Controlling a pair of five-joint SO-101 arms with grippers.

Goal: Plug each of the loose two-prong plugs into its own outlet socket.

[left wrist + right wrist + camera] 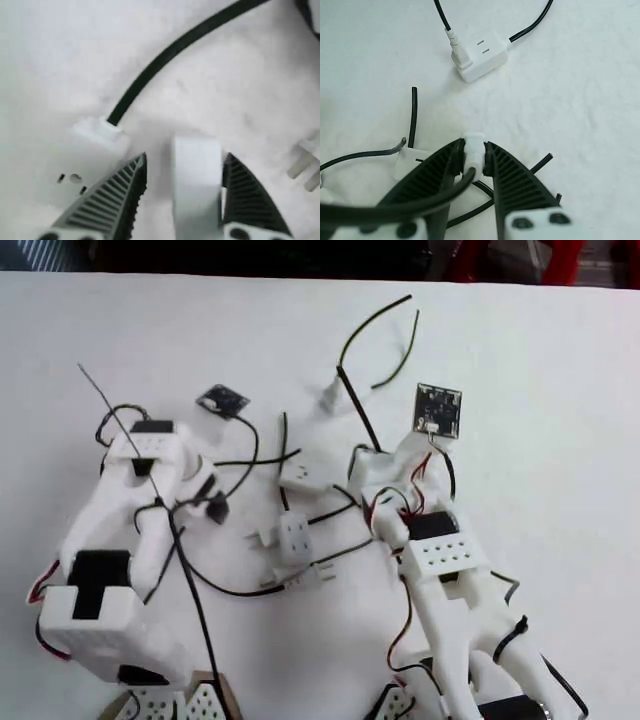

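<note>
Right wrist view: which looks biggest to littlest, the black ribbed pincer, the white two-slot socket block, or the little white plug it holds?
1. Black ribbed pincer, but it's nearest the camera.
2. White two-slot socket block.
3. Little white plug held in the pincer.

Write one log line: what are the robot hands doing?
left gripper: open, around white connector | right gripper: shut on white plug | outlet socket: slots empty, apart from plug

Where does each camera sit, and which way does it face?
High view: fixed above, looking down at the table; left arm and right arm show.
Left wrist view: on the left arm, facing down; its jaws straddle a white piece.
Right wrist view: same mounting; jaws shut on a plug.
All share: table, black cords.
</note>
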